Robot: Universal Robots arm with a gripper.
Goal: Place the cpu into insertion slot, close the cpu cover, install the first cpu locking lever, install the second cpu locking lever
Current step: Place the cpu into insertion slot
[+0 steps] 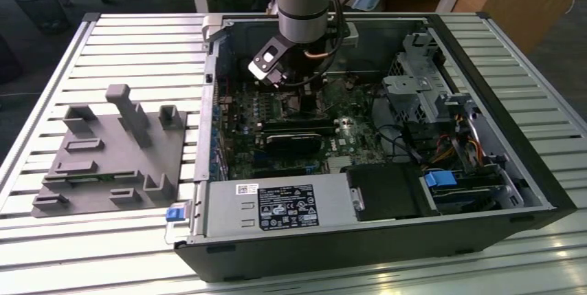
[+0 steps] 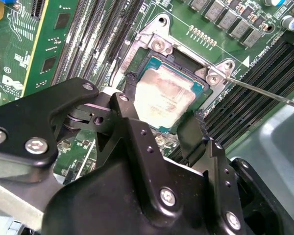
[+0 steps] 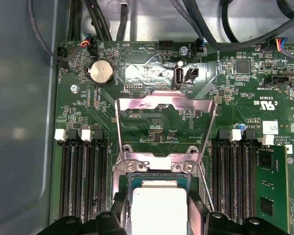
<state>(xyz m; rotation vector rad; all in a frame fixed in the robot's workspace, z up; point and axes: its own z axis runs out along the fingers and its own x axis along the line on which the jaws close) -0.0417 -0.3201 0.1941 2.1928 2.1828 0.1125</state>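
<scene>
- The end effector [image 2: 164, 107] is down inside the open case [image 1: 513, 164], which stands on the table [image 1: 137, 40]. It is over the far part of the motherboard [image 3: 152, 127].
- Its two fingers [image 2: 196, 129] stand open at opposite edges of the cpu [image 2: 164, 97], so it looks released, not clenched on the chip.
- The cpu sits squarely within the slot [image 2: 182, 61], between the memory slots [image 3: 83, 181] on either side. I cannot tell whether it is fully seated or a touch above the contacts.
- Step one therefore looks nearly done, or just done (the grasp has been let go).
- The cover [image 3: 166, 104] is swung open and lies back over the board on the far side of the slot, so closing it is left to do.
- A thin lever [image 3: 205, 185] stands free beside the slot, not latched. Both lever steps are left.
- A grey fixture [image 1: 110, 150] rests on the table at the exterior view's left, well apart from the work.
</scene>
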